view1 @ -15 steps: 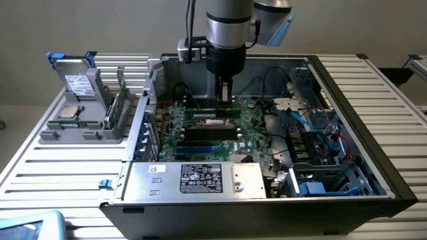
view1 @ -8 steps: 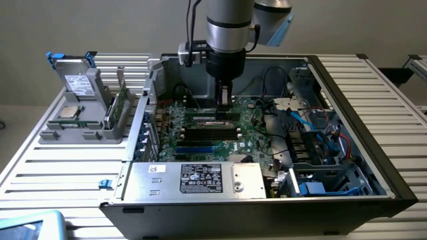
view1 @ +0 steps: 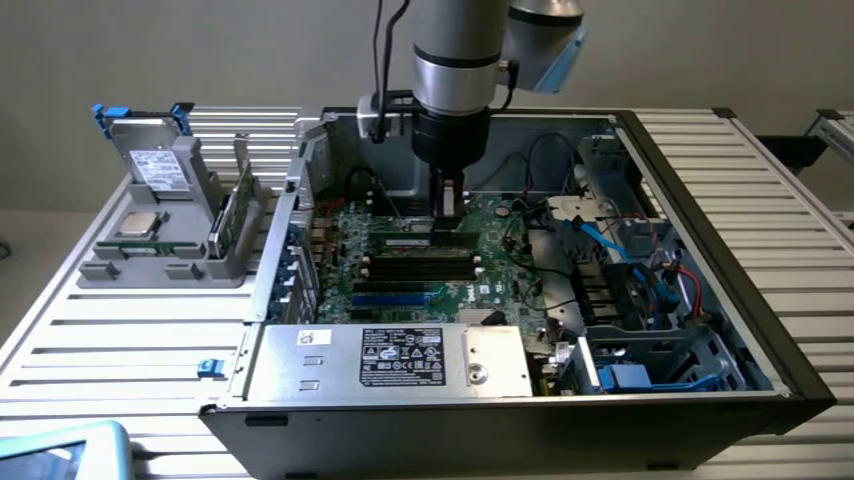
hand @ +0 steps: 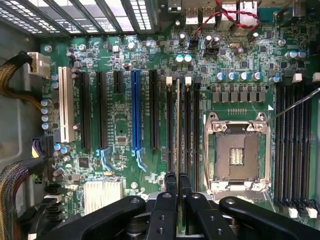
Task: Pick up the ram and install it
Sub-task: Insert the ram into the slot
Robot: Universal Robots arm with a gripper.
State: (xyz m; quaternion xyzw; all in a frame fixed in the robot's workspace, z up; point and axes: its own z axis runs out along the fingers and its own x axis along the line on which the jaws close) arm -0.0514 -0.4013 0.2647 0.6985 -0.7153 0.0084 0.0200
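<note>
My gripper (view1: pixel 451 222) reaches down inside the open computer case (view1: pixel 694 200), over the big green motherboard (view1: pixel 497 290). The ram (view1: pixel 416 239), a thin green stick, lies along the black memory slots (view1: pixel 420 262) right under the fingertips. From the wrist the ram (hand: pixel 178 120) shows edge-on as a pale thin line in a slot beside the empty processor socket (hand: pixel 235 152). My gripper (hand: pixel 177 182) is shut on the near end of the ram, one black finger on each side. Whether the stick is fully seated I cannot tell.
A grey holder (view1: pixel 134 268) at the exterior view's left carries a silver processor chip (view1: pixel 138 222), a drive (view1: pixel 167 165) and an upright green board (view1: pixel 238 215). The silver power supply (view1: pixel 387 358) fills the case front. Cables (view1: pixel 627 250) crowd the exterior view's right. Black and blue expansion slots (hand: pixel 135 110) lie to one side of the ram.
</note>
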